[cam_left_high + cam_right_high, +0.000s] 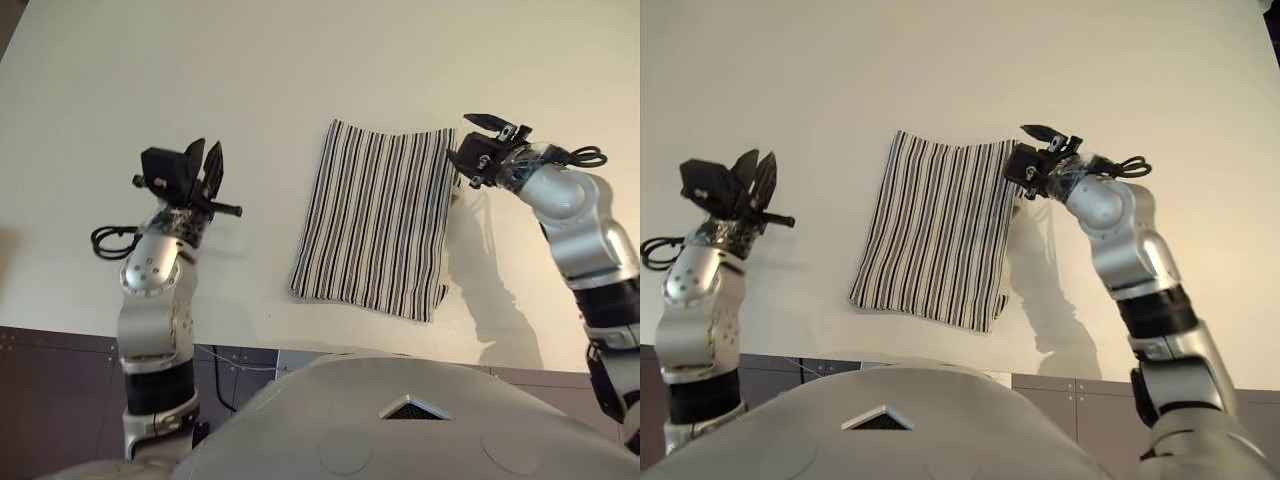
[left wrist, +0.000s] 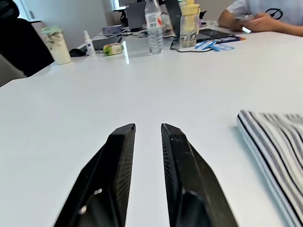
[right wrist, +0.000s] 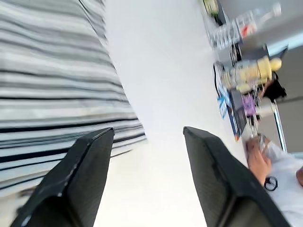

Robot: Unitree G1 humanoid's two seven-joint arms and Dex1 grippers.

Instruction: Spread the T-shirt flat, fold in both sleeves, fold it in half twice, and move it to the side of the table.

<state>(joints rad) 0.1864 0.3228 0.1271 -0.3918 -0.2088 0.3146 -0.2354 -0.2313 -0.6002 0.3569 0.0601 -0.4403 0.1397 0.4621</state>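
There is one T-shirt (image 1: 375,220), striped black and white. It lies folded into a compact rectangle with several layers near the middle of the white tabletop (image 1: 200,80). Its near edge is close to the front edge of the tabletop, and the white surface stretches wide beyond its far edge and to both sides. There are two pincers. The left pincer (image 1: 210,148) hangs above the tabletop well apart from the shirt's left edge, and its two fingers have only a narrow gap between them and pinch nothing. The right pincer (image 1: 460,138) is at the shirt's far right corner with its fingers widely spread, one finger above the striped edge and the other above bare tabletop. At the far end of the tabletop stand three bottles (image 2: 155,28) and one cup (image 2: 57,45).
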